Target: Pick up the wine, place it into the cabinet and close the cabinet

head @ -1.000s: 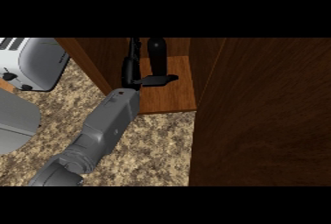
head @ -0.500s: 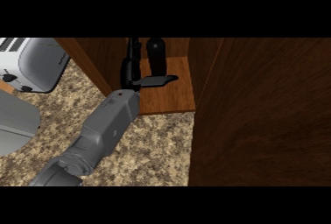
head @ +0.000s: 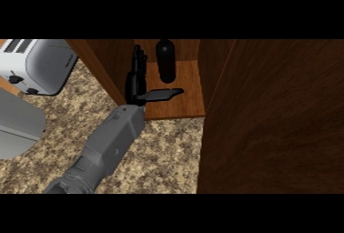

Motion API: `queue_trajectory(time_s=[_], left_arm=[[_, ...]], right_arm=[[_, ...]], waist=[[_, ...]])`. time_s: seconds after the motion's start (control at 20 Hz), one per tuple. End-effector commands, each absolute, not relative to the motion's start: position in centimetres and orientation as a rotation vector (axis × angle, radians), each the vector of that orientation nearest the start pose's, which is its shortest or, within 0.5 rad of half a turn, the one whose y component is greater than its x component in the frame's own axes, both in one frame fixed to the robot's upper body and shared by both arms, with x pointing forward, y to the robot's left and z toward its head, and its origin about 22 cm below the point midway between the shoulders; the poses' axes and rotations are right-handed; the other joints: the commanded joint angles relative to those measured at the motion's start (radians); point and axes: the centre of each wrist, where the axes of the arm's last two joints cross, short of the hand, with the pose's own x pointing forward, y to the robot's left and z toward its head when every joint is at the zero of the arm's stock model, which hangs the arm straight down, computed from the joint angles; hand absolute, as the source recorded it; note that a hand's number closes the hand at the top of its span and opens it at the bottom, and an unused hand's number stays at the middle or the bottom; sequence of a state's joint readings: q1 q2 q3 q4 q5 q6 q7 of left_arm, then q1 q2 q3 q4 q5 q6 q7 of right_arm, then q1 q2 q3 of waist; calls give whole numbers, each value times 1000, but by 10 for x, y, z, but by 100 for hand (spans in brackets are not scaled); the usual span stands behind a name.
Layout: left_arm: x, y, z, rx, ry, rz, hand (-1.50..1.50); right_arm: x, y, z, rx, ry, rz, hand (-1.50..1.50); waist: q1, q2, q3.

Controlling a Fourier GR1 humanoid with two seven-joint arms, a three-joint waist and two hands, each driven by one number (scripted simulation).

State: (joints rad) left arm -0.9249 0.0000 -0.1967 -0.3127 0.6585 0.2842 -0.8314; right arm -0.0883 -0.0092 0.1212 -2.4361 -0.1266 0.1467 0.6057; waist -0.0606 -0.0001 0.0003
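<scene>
The wine bottle (head: 164, 59), dark and slim, stands inside the wooden cabinet (head: 184, 102) on its floor, near the back. My left hand (head: 138, 79) reaches into the cabinet just left of the bottle. Its fingers are straight, its thumb (head: 163, 94) sticks out to the right, and it holds nothing. A narrow gap separates the fingers from the bottle. The cabinet door (head: 275, 118) stands swung open as a big dark wooden panel on the right. My right hand does not show.
A white and silver toaster (head: 37, 63) sits on the speckled granite counter (head: 154, 154) at the upper left. A grey rounded shape (head: 17, 129) fills the left edge. The cabinet's left wall (head: 101, 63) rises beside my forearm.
My left hand has drawn back a little toward the cabinet's front edge, thumb sliding nearer. The bottle stays standing where it was.
</scene>
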Motion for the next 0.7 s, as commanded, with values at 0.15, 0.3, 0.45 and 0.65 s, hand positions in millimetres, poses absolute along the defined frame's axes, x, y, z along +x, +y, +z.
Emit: queue_trajectory(time_s=[0.15, 0.3, 0.45, 0.65], left_arm=[[343, 92, -46, -67, -1840, 184, -150], [324, 70, -37, -85, -1831, 177, -150], [295, 49, -25, -116, -1863, 164, -150], [273, 48, -17, -146, -1888, 169, -150]], right_arm=[[137, -212, 209, 260, -1925, 259, -150], [139, -208, 208, 264, -1933, 266, -150], [155, -209, 205, 230, -1918, 259, -150], [132, -220, 213, 216, -1912, 254, -150]], waist=[[32, -8, 0], [42, -4, 0], [59, -6, 0], [65, -6, 0]])
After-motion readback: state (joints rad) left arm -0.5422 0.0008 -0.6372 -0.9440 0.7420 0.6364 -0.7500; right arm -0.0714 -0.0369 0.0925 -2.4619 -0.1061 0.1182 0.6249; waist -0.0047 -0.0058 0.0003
